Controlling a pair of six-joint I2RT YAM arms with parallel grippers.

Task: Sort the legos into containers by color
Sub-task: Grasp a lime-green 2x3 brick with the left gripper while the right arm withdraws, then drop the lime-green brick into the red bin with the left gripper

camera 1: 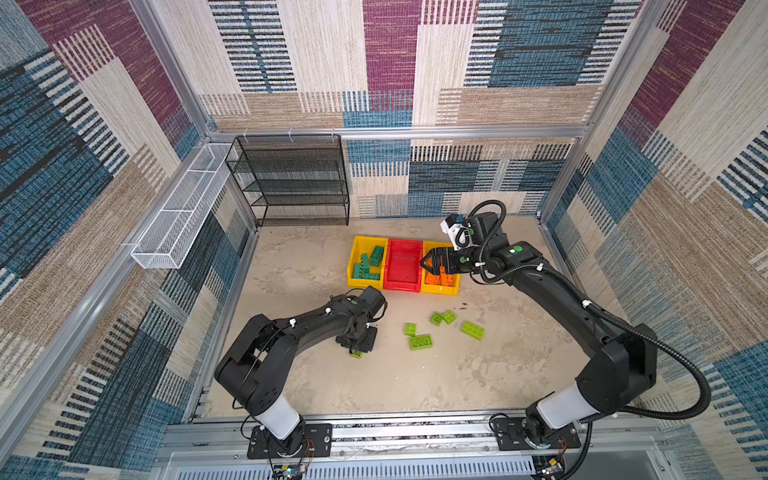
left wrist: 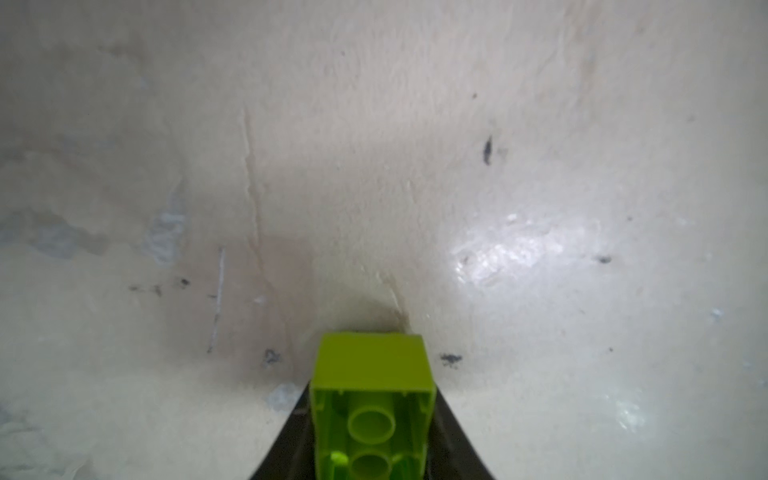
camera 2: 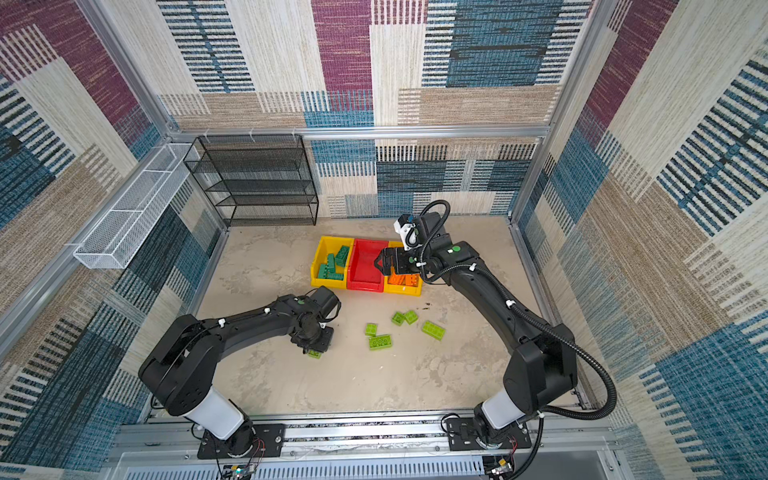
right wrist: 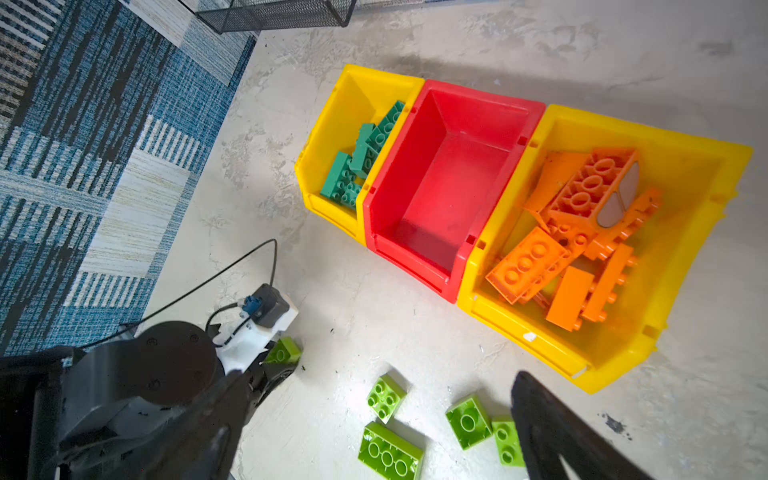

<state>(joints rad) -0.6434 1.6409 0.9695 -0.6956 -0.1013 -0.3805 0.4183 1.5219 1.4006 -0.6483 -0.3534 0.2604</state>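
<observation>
On the pale tabletop, the sorting looks about two-thirds done. All the dark teal bricks in view lie in the left yellow bin, the orange bricks fill the right yellow bin, and the red bin between them holds nothing. No teal or orange piece shows loose on the table — only lime ones. Five loose lime bricks lie scattered in front of the bins, off to one side of the left gripper. Its fingers press both sides of a sixth lime brick, low at the table; whether it has cleared the surface I cannot tell. The right gripper hovers over the right yellow bin beside the red bin's edge — jaws spread wide, gripping nothing. Judging by colour, the red bin is meant for lime, so six bricks are left to deliver.
</observation>
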